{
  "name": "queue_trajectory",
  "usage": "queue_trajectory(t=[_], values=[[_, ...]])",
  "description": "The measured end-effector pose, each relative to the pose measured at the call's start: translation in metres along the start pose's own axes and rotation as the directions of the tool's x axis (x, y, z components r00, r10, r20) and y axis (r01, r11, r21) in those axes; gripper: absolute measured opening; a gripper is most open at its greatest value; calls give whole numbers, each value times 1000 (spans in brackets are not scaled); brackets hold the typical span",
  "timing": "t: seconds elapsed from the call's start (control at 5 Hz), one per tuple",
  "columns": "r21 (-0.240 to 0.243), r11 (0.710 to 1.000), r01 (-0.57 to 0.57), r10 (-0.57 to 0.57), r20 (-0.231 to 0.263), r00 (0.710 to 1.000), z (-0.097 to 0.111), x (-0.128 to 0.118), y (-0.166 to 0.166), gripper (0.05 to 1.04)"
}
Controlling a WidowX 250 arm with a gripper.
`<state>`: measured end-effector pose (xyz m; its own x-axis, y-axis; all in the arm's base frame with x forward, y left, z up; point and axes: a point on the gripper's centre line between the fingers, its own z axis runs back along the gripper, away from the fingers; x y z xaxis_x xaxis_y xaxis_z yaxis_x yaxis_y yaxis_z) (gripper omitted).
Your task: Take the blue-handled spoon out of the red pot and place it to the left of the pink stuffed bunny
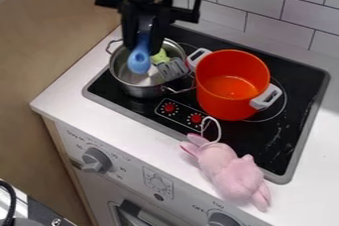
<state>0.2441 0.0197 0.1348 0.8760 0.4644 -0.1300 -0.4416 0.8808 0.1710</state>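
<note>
Blue spoon [139, 62] hangs down from the gripper [143, 45], which grips it, long axis near upright, above the metal pot [141, 91].

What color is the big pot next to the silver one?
It's bright orange, with light grey handles, seen best in the camera view.

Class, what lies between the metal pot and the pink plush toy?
A control panel with two red knobs lies there, in the camera view.
</note>
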Motion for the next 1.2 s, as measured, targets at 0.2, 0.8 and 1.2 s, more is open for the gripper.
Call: queue_trajectory(t=[0.2, 0.8, 1.2], values=[[-24, 1000, 4, -4, 13, 1000, -15, -2, 4, 280], [-59, 998, -26, 28, 42, 999, -44, -20, -3, 280], [-68, 997, -47, 51, 59, 997, -47, -33, -17, 280]])
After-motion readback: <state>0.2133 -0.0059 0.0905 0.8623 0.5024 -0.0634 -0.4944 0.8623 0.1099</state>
